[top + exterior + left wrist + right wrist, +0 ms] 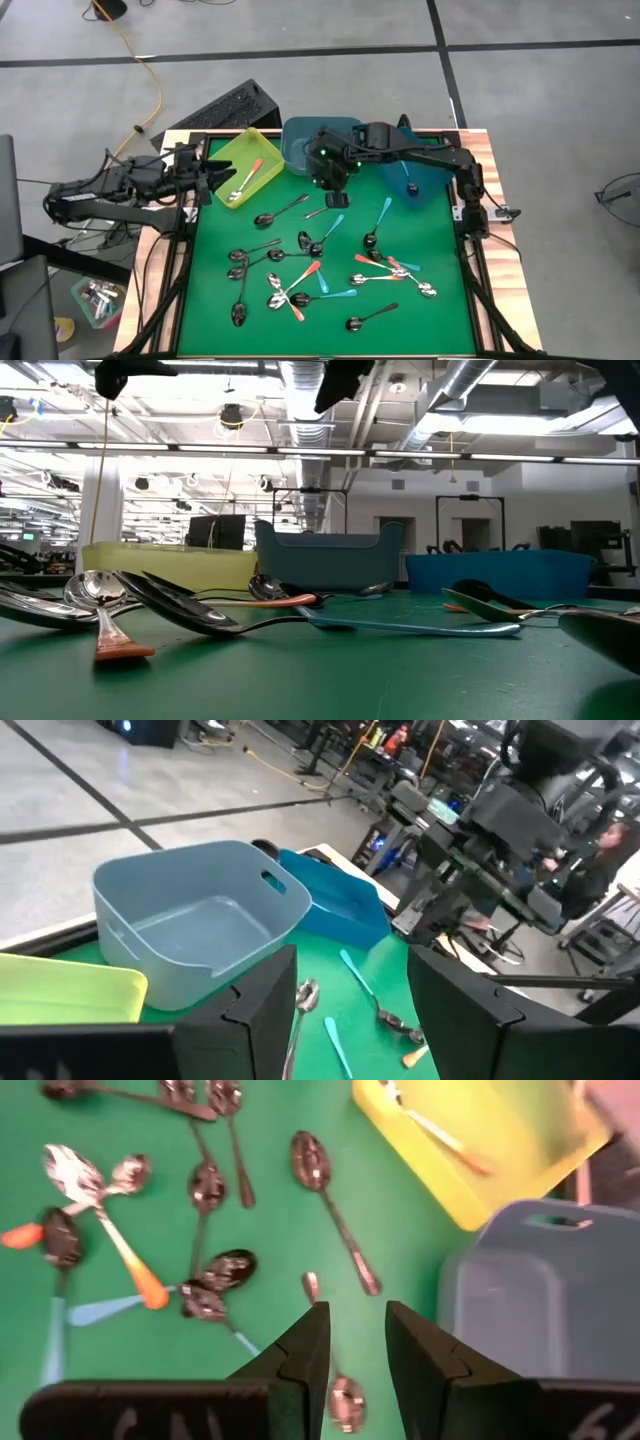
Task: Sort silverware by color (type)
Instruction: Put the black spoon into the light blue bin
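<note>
Between our right gripper (357, 1342) fingers, which stand apart with a narrow gap and hold nothing, we see a dark metal spoon (337, 1380) lying on the green mat (420, 320) below, with the grey-blue bin (545, 1300) just beside them. Our left gripper (350, 995) hangs over the yellow bin (232, 158), fingers wide and empty; an orange-handled spoon (246, 180) lies in that bin. A blue-handled spoon lies in the blue bin at the right, and the rest of the spoons (300, 285) lie scattered on the mat, well apart from both grippers.
</note>
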